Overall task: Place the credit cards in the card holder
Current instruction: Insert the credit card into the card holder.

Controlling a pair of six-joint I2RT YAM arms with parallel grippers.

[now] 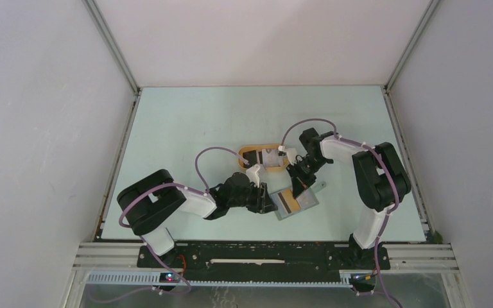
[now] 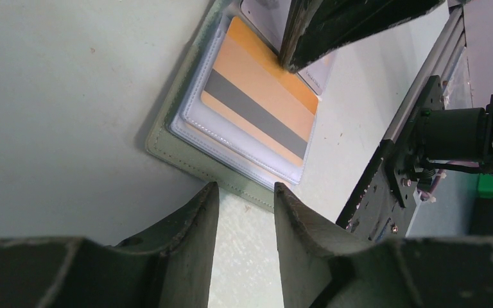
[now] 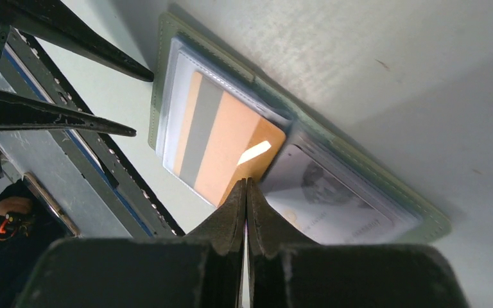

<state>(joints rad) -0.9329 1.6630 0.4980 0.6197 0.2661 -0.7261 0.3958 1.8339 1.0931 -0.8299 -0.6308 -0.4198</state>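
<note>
The card holder (image 1: 305, 206) (image 2: 167, 144) (image 3: 431, 221) lies open on the table, clear sleeves up. A tan credit card with a grey stripe (image 2: 257, 109) (image 3: 221, 147) lies on its nearer half, its far end seemingly under the clear plastic. A whitish card (image 3: 324, 196) sits in the other half. My right gripper (image 1: 295, 190) (image 3: 245, 186) is shut, its tips pressed on the tan card's exposed edge. My left gripper (image 1: 269, 204) (image 2: 244, 189) is open, nothing between its fingers, tips at the holder's outer edge. A black card shows in the orange tray.
An orange oval tray (image 1: 251, 151) with something whitish in it stands just behind the holder. The black rail of the arm bases (image 2: 391, 173) runs close beside the holder. White walls enclose the table on three sides.
</note>
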